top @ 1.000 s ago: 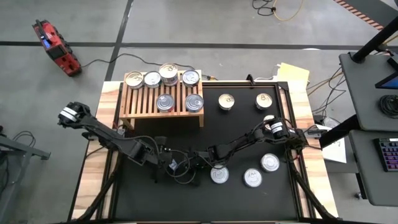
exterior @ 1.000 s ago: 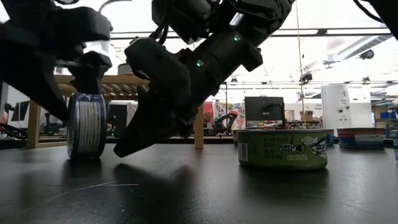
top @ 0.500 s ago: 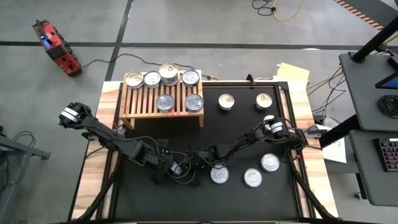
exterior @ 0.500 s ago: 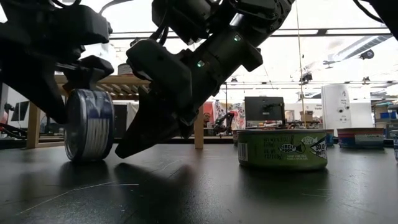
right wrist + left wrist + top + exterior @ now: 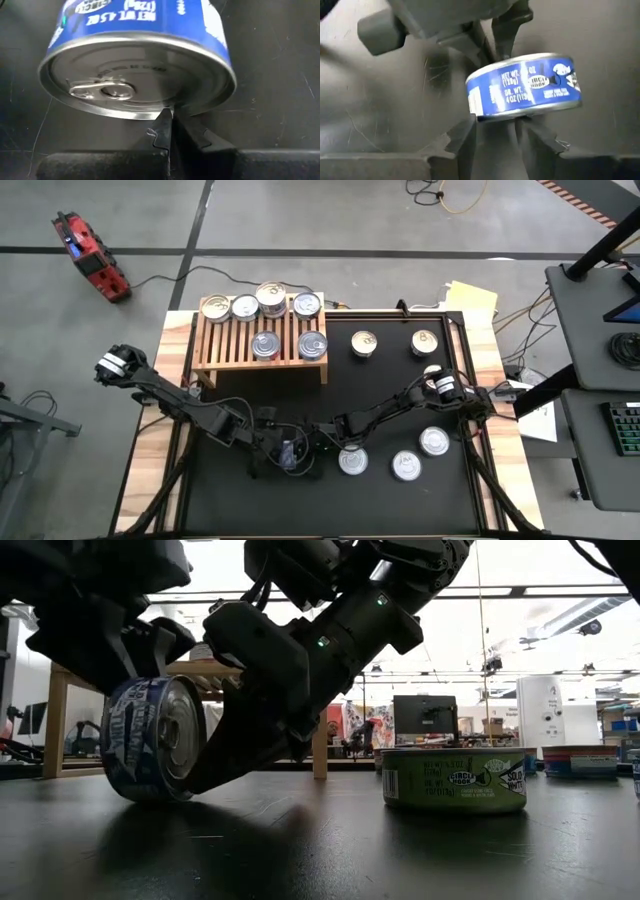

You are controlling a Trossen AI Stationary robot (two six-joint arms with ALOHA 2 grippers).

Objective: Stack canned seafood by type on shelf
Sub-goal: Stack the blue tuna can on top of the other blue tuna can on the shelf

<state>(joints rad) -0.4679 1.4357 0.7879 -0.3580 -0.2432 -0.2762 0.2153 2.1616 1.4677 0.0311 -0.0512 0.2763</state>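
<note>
A blue-labelled can of seafood [image 5: 150, 740] with a silver pull-tab lid stands on its rim on the black mat, tilted, in the near middle of the table [image 5: 291, 452]. My left gripper [image 5: 278, 452] reaches it from the table's left, its fingers a little apart at the can's base side [image 5: 497, 125]. My right gripper [image 5: 315, 448] comes from the right, shut, with its tips at the lid [image 5: 170, 125]. The wooden shelf [image 5: 225, 352] stands at the far left and carries several cans. My left gripper slants down from the table's left. Its fingertips [image 5: 470, 131] lie against the base-side rim [image 5: 495, 116] of the can, with nothing between them. The can hides the very tips. My right gripper slants down from the table's right. Its shut fingertips [image 5: 162, 131] press against the lid's rim [image 5: 167, 109]. The can stands on its edge on the mat between the two grippers, leaning.
Two cans [image 5: 365, 343] [image 5: 425, 341] sit on the mat at the far right of the shelf. Four more [image 5: 352, 461] [image 5: 406, 466] [image 5: 433, 442] lie near the right arm; one with a green label [image 5: 455, 780] shows in the low view.
The can on its rim has swung about: a second ago it showed edge-on in the low view, now its lid faces the near right and it leans. My left gripper has tipped over it. My right gripper has kept still against the lid.
</note>
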